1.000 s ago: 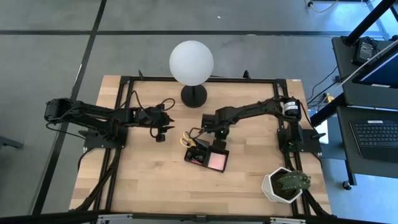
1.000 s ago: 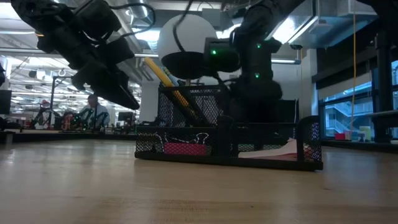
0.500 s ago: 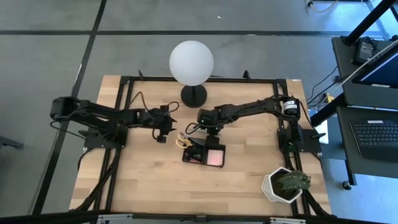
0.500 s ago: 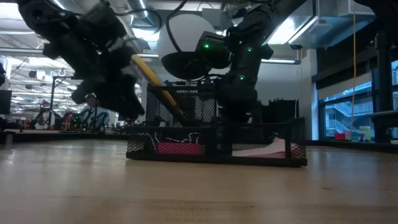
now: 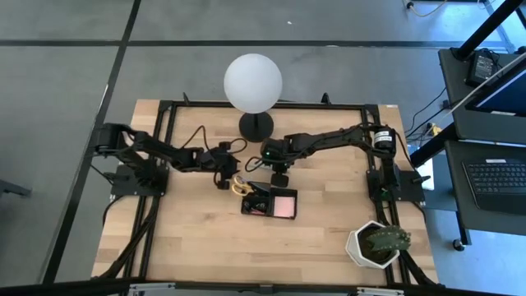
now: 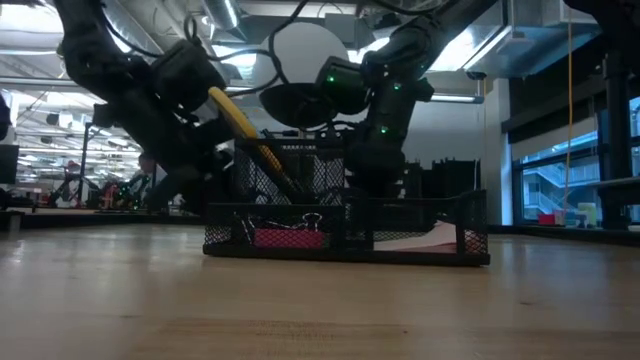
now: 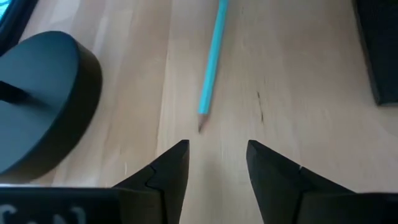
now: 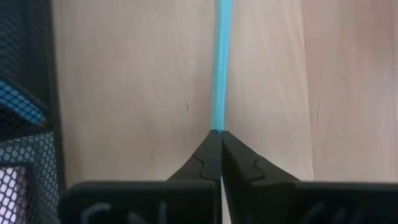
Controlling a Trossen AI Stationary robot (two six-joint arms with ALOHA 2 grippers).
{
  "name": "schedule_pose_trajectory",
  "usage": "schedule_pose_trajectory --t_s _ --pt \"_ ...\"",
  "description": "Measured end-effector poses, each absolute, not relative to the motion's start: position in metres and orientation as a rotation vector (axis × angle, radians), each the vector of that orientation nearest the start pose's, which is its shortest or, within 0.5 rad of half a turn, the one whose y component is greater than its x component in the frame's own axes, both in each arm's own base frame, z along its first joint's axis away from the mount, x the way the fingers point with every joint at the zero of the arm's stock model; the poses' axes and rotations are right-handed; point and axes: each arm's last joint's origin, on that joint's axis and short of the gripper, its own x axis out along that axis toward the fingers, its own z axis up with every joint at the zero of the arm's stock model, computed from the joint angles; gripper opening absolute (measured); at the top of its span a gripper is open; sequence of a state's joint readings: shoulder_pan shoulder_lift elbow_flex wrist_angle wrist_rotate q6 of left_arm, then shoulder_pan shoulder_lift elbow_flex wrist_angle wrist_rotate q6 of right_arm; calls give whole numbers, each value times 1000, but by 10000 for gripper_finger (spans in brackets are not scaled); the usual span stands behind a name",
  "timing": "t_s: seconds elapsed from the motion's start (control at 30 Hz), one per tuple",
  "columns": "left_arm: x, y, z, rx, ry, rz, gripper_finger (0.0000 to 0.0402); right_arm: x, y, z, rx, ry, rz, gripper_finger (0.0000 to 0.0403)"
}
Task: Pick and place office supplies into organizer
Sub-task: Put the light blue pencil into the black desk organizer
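Wooden counter: carries the black mesh organizer, just in front of the globe lamp.
Left hand: fingers spread, empty, low over the wood left of the organizer; the teal pencil's tip lies just ahead of them.
Teal pencil: flat on the wood, near the lamp's black base.
Yellow-handled scissors: leaning in the organizer's left end.
Pink sticky-note pad: inside the organizer's right compartment.
Right hand: pressed together, tips at the pencil's end, behind the organizer.

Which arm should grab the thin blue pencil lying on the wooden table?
Probably left: its hand is open, with the blue pencil tip just ahead. The right hand is shut against the pencil's end.
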State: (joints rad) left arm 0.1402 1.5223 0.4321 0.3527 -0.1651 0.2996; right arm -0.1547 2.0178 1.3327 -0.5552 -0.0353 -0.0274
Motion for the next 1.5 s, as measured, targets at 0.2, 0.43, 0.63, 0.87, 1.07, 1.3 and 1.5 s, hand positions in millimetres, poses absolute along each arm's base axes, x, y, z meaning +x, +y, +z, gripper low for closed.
schedule_pose_trajectory --t_s 0.2,0.43,0.63,0.87,1.07,1.3,1.5 --pt "246 41 109 255 764 186 146 392 -59 143 70 1202 -49 6" --pt "252 52 102 172 813 182 145 392 -59 143 61 1198 -27 7" --pt "264 57 100 171 821 169 145 392 -59 143 63 1193 -21 7" --pt "266 58 101 178 839 167 145 392 -59 143 63 1199 -10 7" --pt "263 58 98 151 886 146 129 392 -59 143 49 1198 0 7" --pt "261 62 97 100 895 150 72 392 -59 144 45 1193 1 7" --pt "260 62 96 95 896 137 23 393 -59 144 43 1188 1 7"
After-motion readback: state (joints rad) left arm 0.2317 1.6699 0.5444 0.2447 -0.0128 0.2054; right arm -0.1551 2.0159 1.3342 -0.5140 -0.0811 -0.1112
